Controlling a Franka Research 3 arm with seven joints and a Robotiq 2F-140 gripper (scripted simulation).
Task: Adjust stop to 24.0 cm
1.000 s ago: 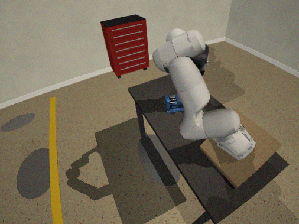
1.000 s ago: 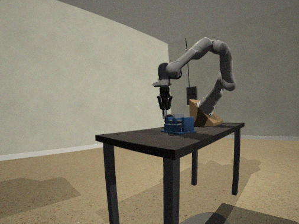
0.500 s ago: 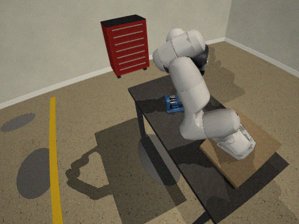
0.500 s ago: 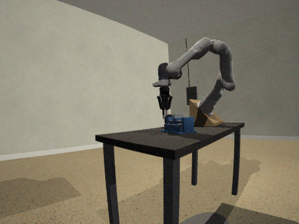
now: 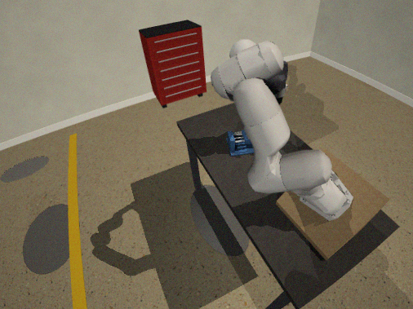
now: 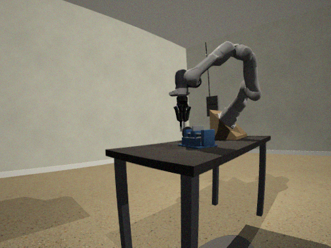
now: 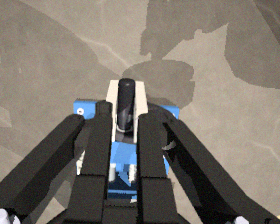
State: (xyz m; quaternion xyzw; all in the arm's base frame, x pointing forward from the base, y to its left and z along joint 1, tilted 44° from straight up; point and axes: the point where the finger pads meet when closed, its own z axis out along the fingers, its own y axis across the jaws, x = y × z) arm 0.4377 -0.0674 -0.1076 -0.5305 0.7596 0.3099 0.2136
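Note:
A blue stop fixture (image 5: 241, 143) sits on the dark table (image 5: 245, 182), near its far end; it also shows in the exterior view (image 6: 197, 138). In the wrist view the fixture (image 7: 121, 166) lies below my fingers, with a dark handwheel (image 7: 139, 100) at its end and a dark crank handle (image 7: 125, 97) standing up from it. My gripper (image 7: 126, 93) points straight down and is shut on that handle. From the side my gripper (image 6: 181, 126) hangs over the fixture's left end. In the top view my own arm hides part of it. I cannot read the stop's scale.
A red drawer cabinet (image 5: 173, 61) stands by the back wall. My arm's base is on a wooden wedge (image 5: 330, 206) at the table's near end. A yellow line (image 5: 75, 222) runs along the floor. A dark box on a thin pole (image 6: 212, 105) stands behind the table.

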